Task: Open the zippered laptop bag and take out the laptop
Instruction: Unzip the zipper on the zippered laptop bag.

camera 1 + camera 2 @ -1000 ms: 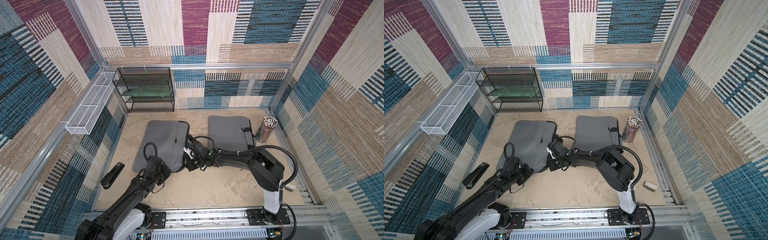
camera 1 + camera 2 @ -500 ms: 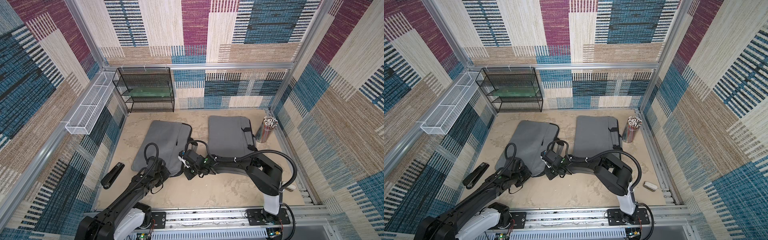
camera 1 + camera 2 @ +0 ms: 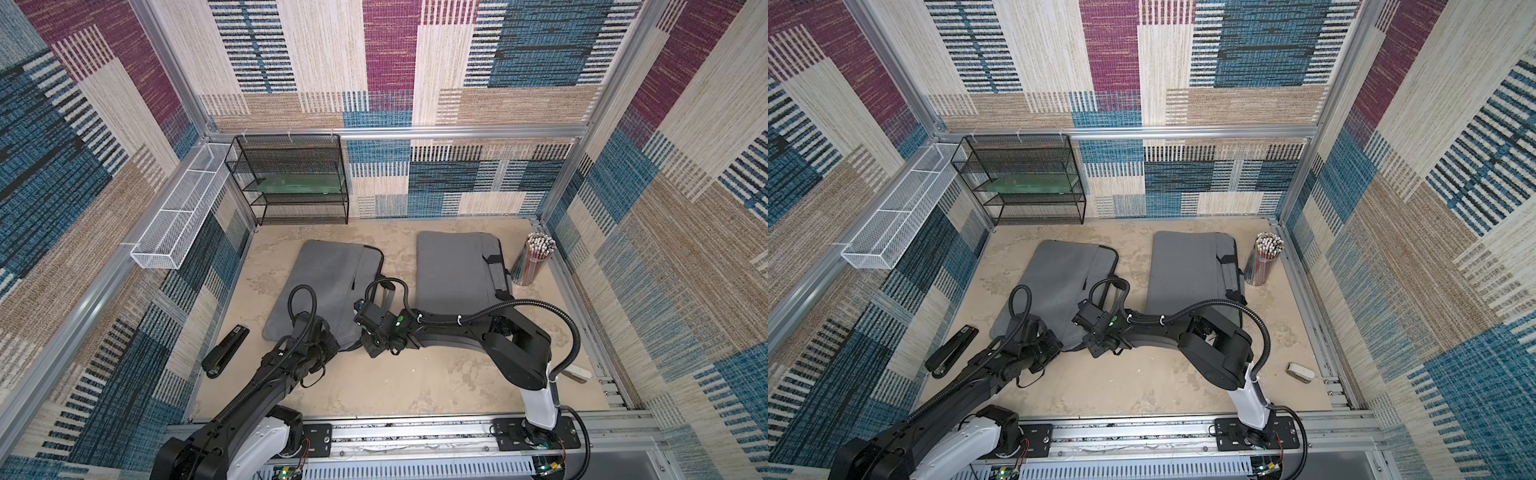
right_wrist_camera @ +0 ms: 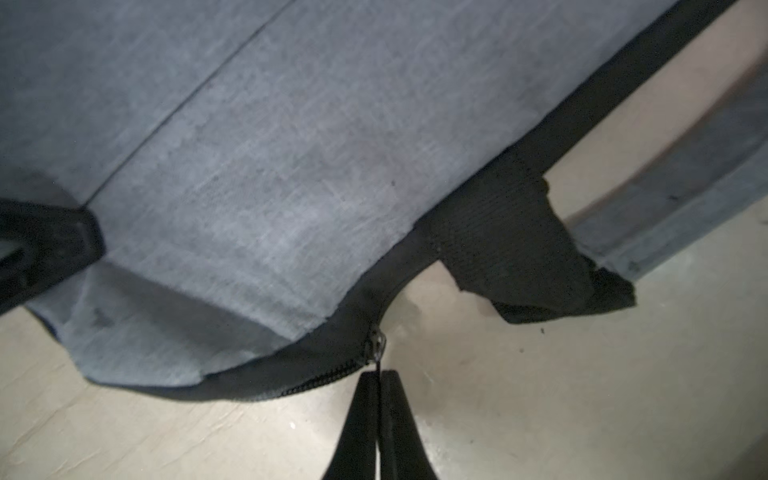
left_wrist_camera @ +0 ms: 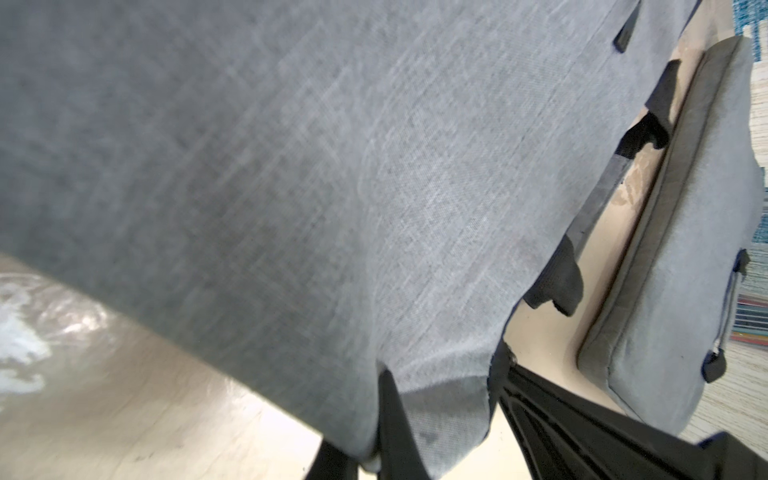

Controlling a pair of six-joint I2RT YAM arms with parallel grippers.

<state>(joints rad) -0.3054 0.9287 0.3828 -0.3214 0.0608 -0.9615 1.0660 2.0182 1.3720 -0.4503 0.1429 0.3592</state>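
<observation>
**Zipper pull gripped at near corner of laptop bag**

At the laptop bag's [image 3: 328, 286] near corner, the zipper pull [image 4: 376, 345] is clamped in the nearly closed right gripper [image 4: 378, 376]. The bag's near edge is pinched by the closed left gripper [image 5: 361, 415]. The laptop is not seen and is presumably inside.

Risks: the thin pull could be lost from the jaws at the corner bend, or the bag could be dragged if the left pinch slips.

Counted:
- two grippers
- two grey bags, the second bag [image 3: 453, 270] to the right of it
- one stapler [image 3: 225, 351] to the left of it
- one pencil cup [image 3: 532, 262] and one mesh shelf [image 3: 291, 178] beyond it
</observation>
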